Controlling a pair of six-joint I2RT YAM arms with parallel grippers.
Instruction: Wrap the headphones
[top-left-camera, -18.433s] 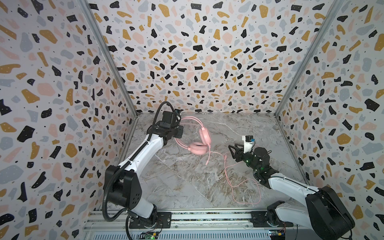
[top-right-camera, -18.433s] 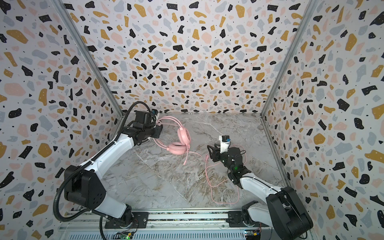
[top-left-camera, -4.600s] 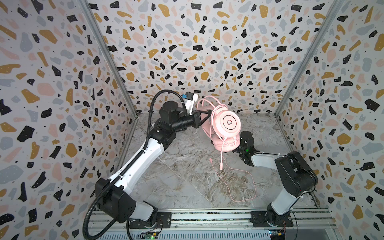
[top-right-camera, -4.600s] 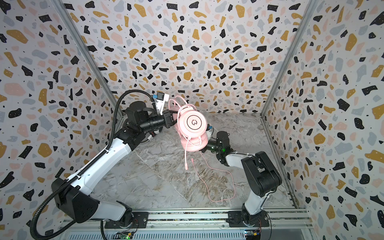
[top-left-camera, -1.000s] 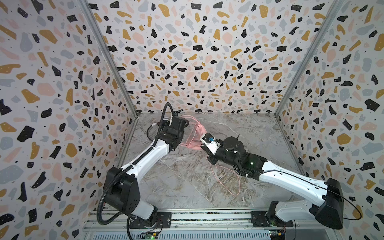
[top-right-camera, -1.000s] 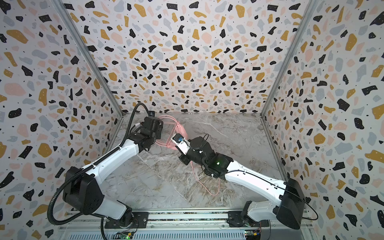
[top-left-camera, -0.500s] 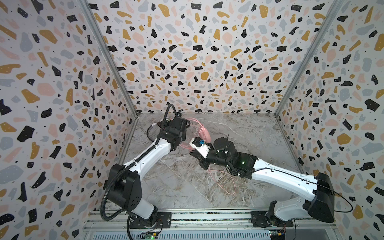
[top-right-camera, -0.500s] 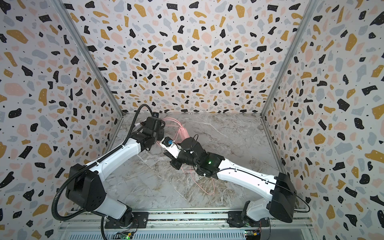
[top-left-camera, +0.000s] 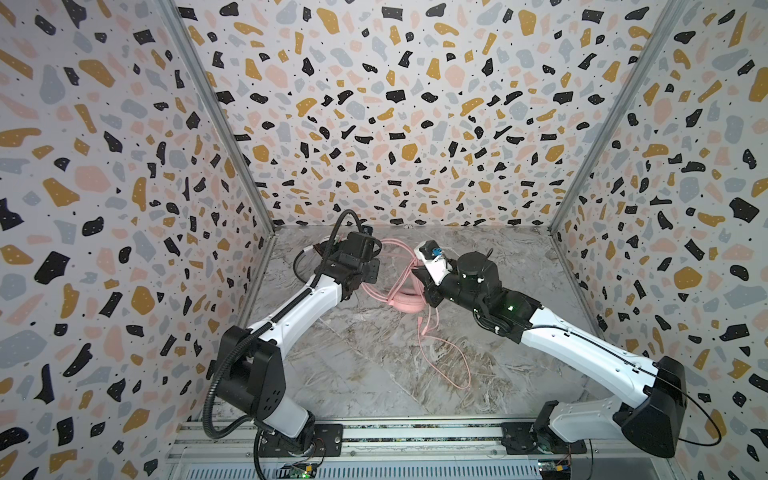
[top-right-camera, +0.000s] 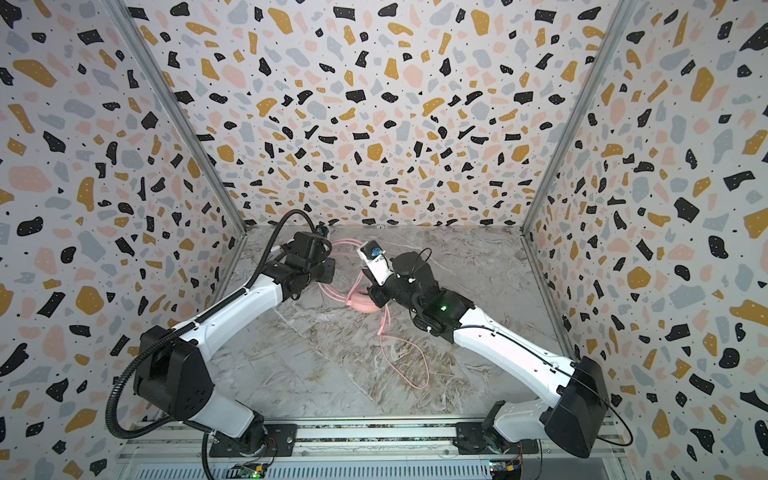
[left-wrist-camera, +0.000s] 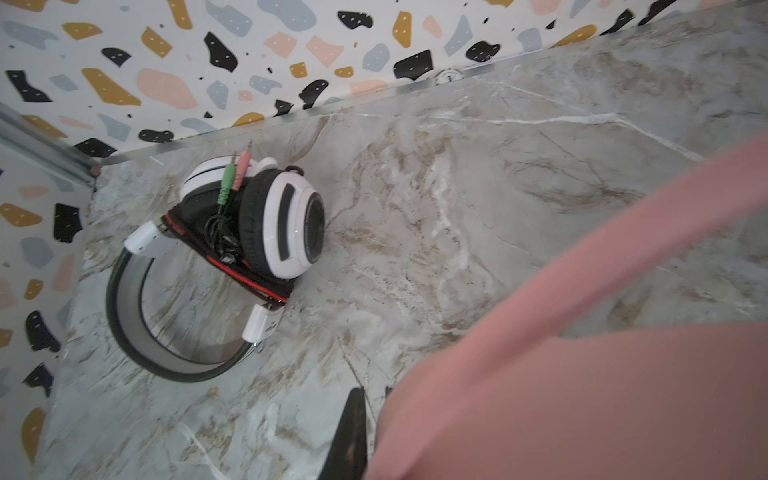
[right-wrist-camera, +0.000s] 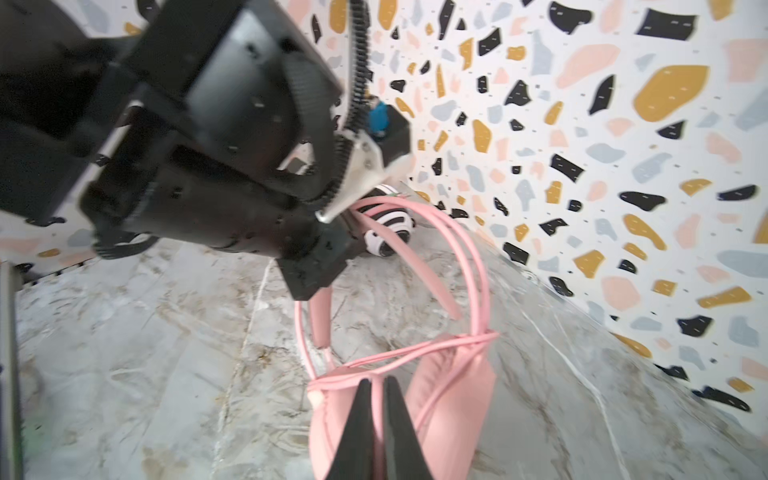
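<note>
Top views, pink headset (top-left-camera: 404, 301) (top-right-camera: 360, 304): held up off the desk (top-left-camera: 365, 374), far middle, between the two arms.
Top views, pink cable (top-left-camera: 451, 357): loose loops trail from the headset toward the near side.
Top views, left pincer (top-left-camera: 359, 286): raised at the headset's left side, its jaws hidden under the wrist.
Top views, right pincer (top-left-camera: 424, 286): raised at the headset's right side, its jaws hard to make out.
Left wrist, white headset (left-wrist-camera: 257, 220): on the desk (left-wrist-camera: 457, 208) in the far left corner by the back wall (left-wrist-camera: 166, 87). Its black cable is bundled between the ear cups, and green and pink plugs stick out.
Left wrist, left pincer (left-wrist-camera: 372, 390): pressed together on the pink headset (left-wrist-camera: 582, 395), which fills the view close up.
Right wrist, right pincer (right-wrist-camera: 378, 390): jaws almost together, pinching a strand of pink cable (right-wrist-camera: 415, 353) where it crosses the ear cups.
Right wrist, left pincer (right-wrist-camera: 316, 291): clamped on a strap of the pink headset (right-wrist-camera: 440, 395).
Right wrist, white headset (right-wrist-camera: 390, 228): beyond the left pincer, by the wall.
</note>
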